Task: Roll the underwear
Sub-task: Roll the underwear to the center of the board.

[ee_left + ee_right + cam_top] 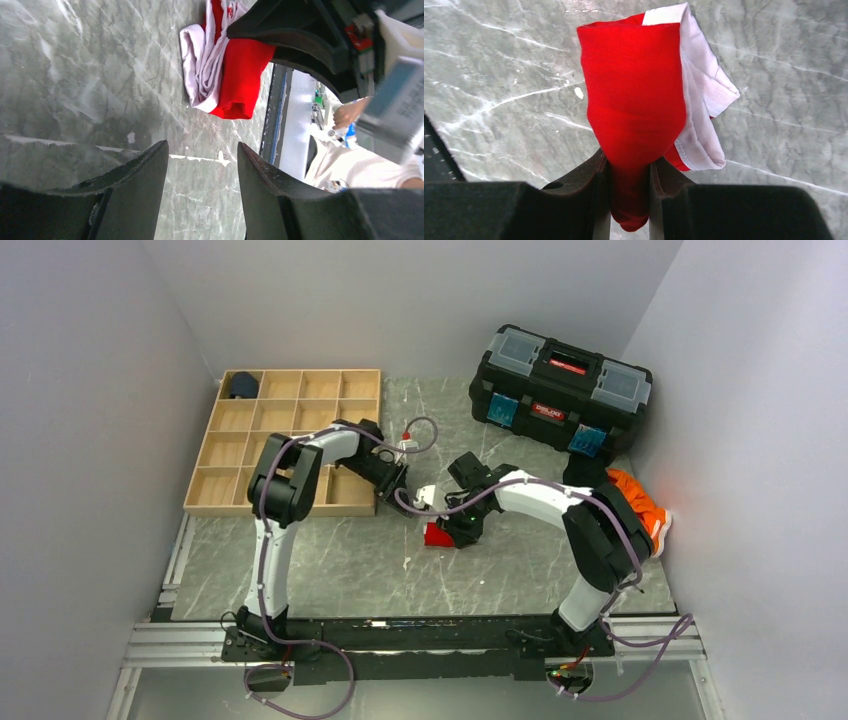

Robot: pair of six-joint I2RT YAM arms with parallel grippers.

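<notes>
Gripping: the right tool is closed on one end of the underwear. The red cloth is pinched between both fingers, and the white-trimmed part hangs free beside it.
Place of the underwear: near the middle of the marble surface, folded into a narrow strip. By my judgement it is not yet a tight bundle.
Reason for this hold: the pinched end is probably the start of the roll, so that the wrist can turn and wind the cloth.
Left tool: the fingers are spread apart and hold nothing. It is low over the surface, near the underwear and pointing at it, maybe ready to press the loose end.
Edges: the white trim sticks out on one side of the red and may slip out of the roll.
Open room: there is bare surface toward the near edge. The wooden tray is close behind the left tool, the toolbox is far right, and the orange cloth is at the right side. The two tools are near each other and could knock.
</notes>
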